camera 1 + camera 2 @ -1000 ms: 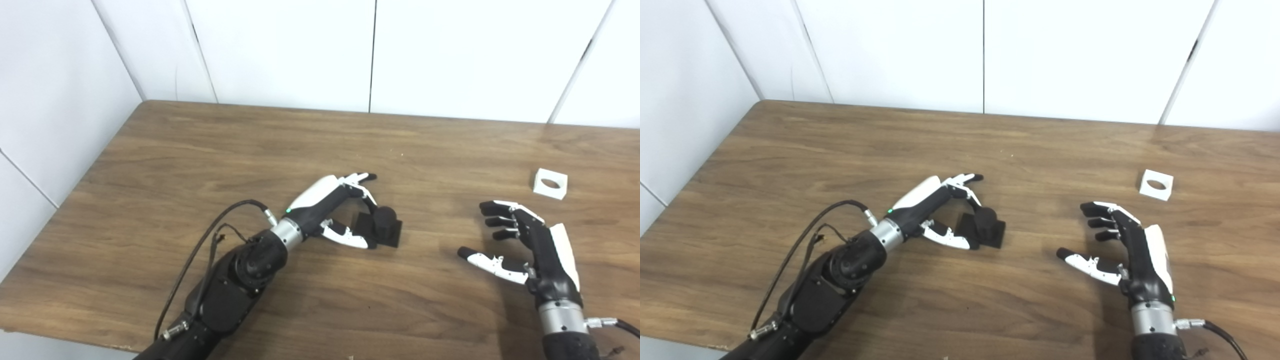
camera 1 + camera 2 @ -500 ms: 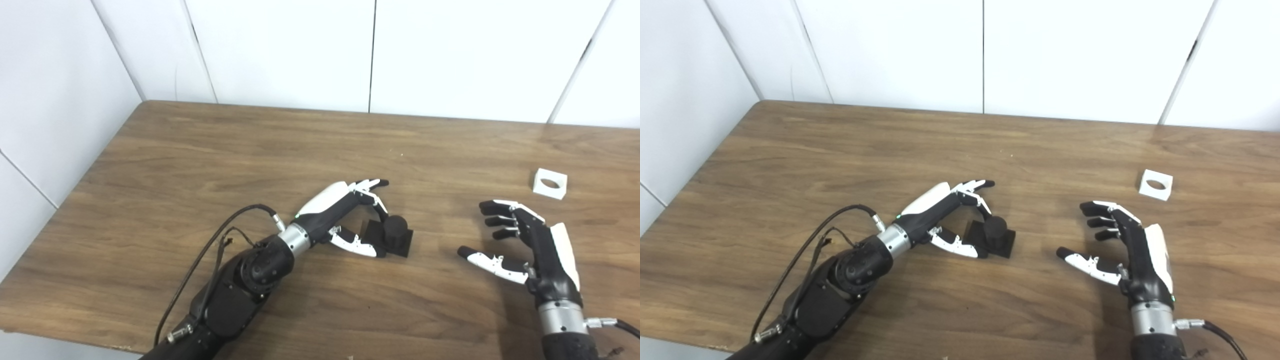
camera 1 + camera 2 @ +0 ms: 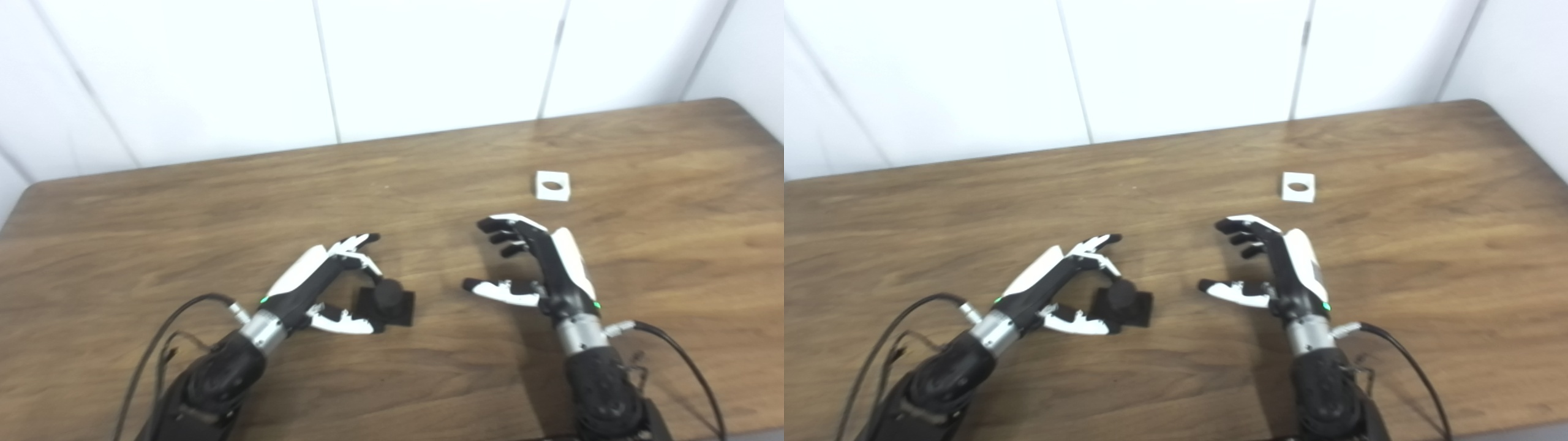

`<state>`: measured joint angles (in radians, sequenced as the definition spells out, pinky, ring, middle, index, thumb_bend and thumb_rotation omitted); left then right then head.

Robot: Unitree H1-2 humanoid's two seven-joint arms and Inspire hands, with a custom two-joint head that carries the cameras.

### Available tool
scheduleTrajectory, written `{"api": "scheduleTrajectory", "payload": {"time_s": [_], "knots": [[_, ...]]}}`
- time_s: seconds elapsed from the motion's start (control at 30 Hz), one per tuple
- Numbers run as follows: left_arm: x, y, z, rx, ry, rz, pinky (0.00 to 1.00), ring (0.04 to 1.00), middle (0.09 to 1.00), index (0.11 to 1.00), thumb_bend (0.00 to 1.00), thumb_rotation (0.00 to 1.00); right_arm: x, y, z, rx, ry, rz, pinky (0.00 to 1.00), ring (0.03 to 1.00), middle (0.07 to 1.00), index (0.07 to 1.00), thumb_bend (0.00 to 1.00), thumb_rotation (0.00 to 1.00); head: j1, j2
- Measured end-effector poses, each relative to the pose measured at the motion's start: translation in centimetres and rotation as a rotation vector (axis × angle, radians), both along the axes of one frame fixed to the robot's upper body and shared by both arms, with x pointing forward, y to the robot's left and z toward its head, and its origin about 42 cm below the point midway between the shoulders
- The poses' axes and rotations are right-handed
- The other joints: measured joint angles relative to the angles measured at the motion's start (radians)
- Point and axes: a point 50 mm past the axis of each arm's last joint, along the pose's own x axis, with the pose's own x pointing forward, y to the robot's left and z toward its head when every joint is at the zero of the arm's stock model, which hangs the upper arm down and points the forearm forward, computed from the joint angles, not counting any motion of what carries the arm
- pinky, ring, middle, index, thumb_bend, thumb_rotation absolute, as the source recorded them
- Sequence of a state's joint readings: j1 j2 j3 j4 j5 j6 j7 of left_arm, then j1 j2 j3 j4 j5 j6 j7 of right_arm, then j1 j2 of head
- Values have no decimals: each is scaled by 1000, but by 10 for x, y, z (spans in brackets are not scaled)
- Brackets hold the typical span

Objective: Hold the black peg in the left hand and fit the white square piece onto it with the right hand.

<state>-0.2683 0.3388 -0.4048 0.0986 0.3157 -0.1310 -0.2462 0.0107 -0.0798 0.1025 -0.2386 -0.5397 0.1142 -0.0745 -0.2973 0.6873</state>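
**Peg gripped but not lifted; white piece untouched**

Progress: early. The left hand [image 3: 318, 288] lies low on the table [image 3: 184, 202], fingers and thumb closed on the black peg [image 3: 387, 293]. A fingertip is touching the peg's top and the thumb lies along the near edge of its base. The grasp is closed, so I log this hand as holding. The peg stands on the table, near the middle, upright on its base.

The right hand [image 3: 539, 269] is unclenched and empty, fingers curled loosely, thumb pointing toward the peg. It is poised over the table between the peg and the white square piece [image 3: 552, 185], touching neither.

Left to do, as I judge it: keep hold of the peg; reach out to the white piece, pick it up, bring it over and seat it.

Objects: the peg is a short, dark, round post on a flat, square, black base. The white piece is a small flat block with a round hole through it, lying flat, hole upward, farther back on the right, well apart from the peg.
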Motion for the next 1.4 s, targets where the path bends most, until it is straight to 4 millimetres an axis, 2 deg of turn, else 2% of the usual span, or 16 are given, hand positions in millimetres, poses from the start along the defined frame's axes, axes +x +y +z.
{"api": "scheduleTrajectory", "payload": {"time_s": [0.43,0.63,0.8,1.0,1.17,1.3,1.4], "knots": [[-1,12,1,-10,11,-23,993,1000,963,491,517,63,10,14,7,-17,-11,-10,585,686,713,681,634,96,-164,-54],[0,16,3,-10,11,-28,974,1000,952,490,518,56,23,7,20,-51,-54,-23,612,712,730,687,635,105,-180,-64],[0,17,3,-13,8,-26,963,1000,951,490,518,56,46,-30,46,-198,-129,-52,621,723,742,687,617,93,-171,-61],[-1,18,3,-14,8,-23,968,1000,957,490,518,56,76,-84,87,-457,-141,-107,616,753,788,700,639,156,-180,-63],[-1,19,3,-13,8,-21,969,1000,958,490,518,54,96,-110,114,-565,-104,-144,637,800,830,701,671,173,-180,-61],[-1,19,3,-15,9,-21,969,1000,957,490,518,55,112,-129,122,-646,-66,-169,637,839,857,710,680,230,-183,-63],[-1,20,3,-15,10,-21,963,1000,957,490,518,55,122,-139,125,-690,-30,-174,679,855,866,720,694,255,-178,-71]]}}
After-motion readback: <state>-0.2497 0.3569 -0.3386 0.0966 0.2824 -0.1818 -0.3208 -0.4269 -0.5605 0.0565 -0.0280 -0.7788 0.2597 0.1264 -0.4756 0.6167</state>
